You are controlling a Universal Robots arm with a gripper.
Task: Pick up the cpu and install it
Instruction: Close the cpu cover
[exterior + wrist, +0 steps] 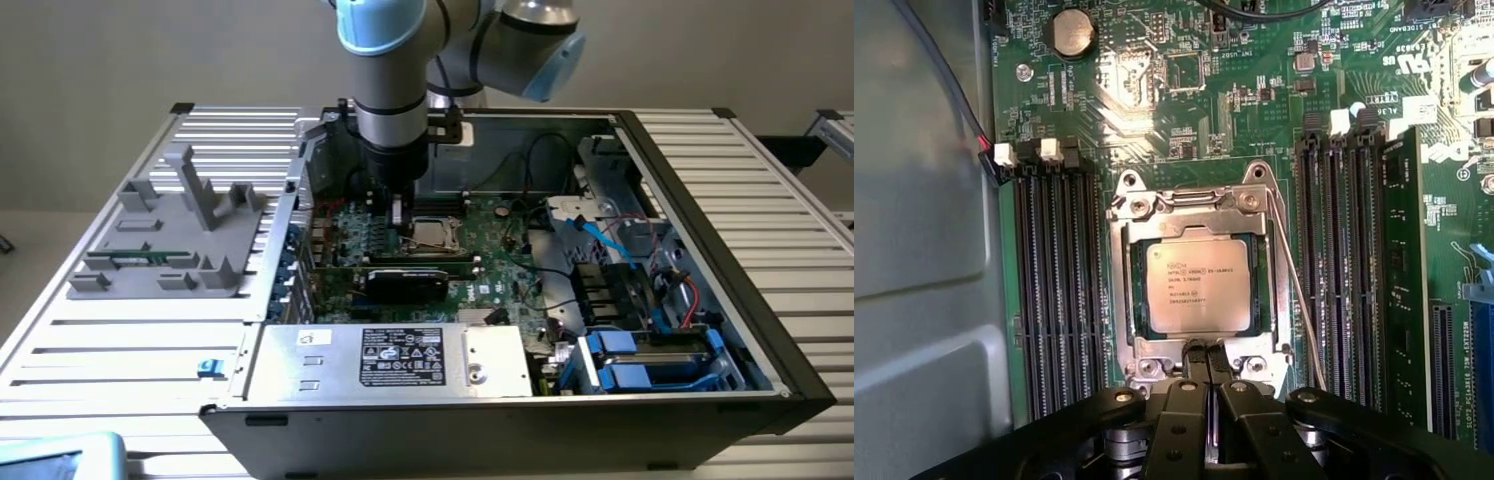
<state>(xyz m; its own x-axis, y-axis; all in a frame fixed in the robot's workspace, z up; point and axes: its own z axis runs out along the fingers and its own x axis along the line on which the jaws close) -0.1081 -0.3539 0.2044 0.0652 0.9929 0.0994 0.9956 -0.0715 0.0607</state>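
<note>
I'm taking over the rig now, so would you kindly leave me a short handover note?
Claw: shut, empty, tips at the edge of the socket, just beside the cpu.
Cpu: lying flat in the socket, inside its metal frame.
Done: cpu picked up and seated.
Left: I cannot tell whether the socket is latched.

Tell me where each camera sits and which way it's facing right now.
Exterior view: off the arm, raised, looking down into the open case; the arm shows.
Wrist view: on the wrist, looking straight down at the motherboard; the shut gripper shows, tips by the cpu.
Shared: cpu, its socket, motherboard.
</note>
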